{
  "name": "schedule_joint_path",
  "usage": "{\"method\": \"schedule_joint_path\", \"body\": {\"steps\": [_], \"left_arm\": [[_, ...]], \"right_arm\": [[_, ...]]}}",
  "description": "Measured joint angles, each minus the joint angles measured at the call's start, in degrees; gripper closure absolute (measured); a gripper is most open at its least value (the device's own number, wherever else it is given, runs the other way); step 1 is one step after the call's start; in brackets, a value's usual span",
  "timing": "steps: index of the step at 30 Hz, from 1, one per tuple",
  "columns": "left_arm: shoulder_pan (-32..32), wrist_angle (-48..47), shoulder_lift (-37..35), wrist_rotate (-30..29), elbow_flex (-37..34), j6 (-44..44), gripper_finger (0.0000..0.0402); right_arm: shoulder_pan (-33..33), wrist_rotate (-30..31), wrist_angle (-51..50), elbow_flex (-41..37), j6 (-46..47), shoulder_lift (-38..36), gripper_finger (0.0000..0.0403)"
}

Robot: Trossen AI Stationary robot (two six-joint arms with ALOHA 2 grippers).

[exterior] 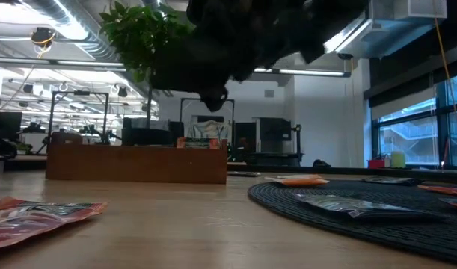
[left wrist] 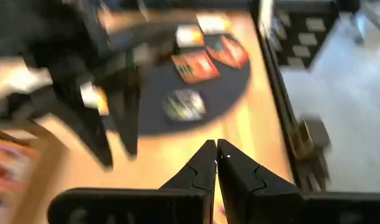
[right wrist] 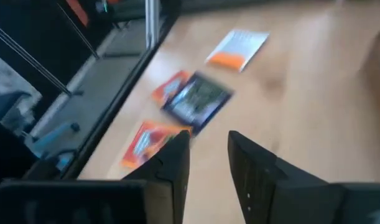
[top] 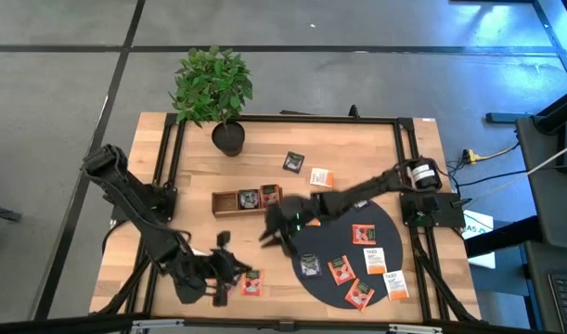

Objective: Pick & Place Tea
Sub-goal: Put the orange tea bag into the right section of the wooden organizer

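Note:
Tea sachets are spread about. Several red, white-orange and dark ones lie flat on the black round mat (top: 339,243). A dark one (top: 294,161) and a white-orange one (top: 320,176) lie on the wood farther back. A few more sit in the wooden tray (top: 232,201). One red sachet (top: 252,283) lies flat near the table's near edge. My left gripper (left wrist: 216,149) is shut and hovers just left of that red sachet. My right gripper (right wrist: 208,149) is open and hangs in the air between the tray's right end and the mat, with nothing between its fingers.
A potted plant (top: 227,137) stands at the table's far side, behind the tray. A black metal frame runs along the table's edges. Bare wood shows left of the tray and between the tray and the near edge. The right arm reaches across the mat's far part.

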Motion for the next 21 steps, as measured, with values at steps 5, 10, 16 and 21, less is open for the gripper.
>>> {"method": "schedule_joint_path", "body": {"steps": [5,10,16,21], "left_arm": [[-0.3,-0.2,7.4,5.8,0.0,-5.3,0.0393],[-0.5,0.0,13.6,8.5,0.1,-10.8,0.0389],[-0.5,3.1,18.7,12.9,0.1,-13.0,0.0393],[-0.5,4.7,21.0,16.9,0.1,-13.0,0.0391]], "right_arm": [[6.6,9.7,-0.9,0.0,5.5,0.4,0.0291],[10.0,19.2,-0.9,0.0,13.1,0.4,0.0291],[10.4,23.0,-1.4,-0.1,23.0,1.1,0.0291],[10.4,22.4,-1.1,-0.1,26.6,1.4,0.0291]]}}
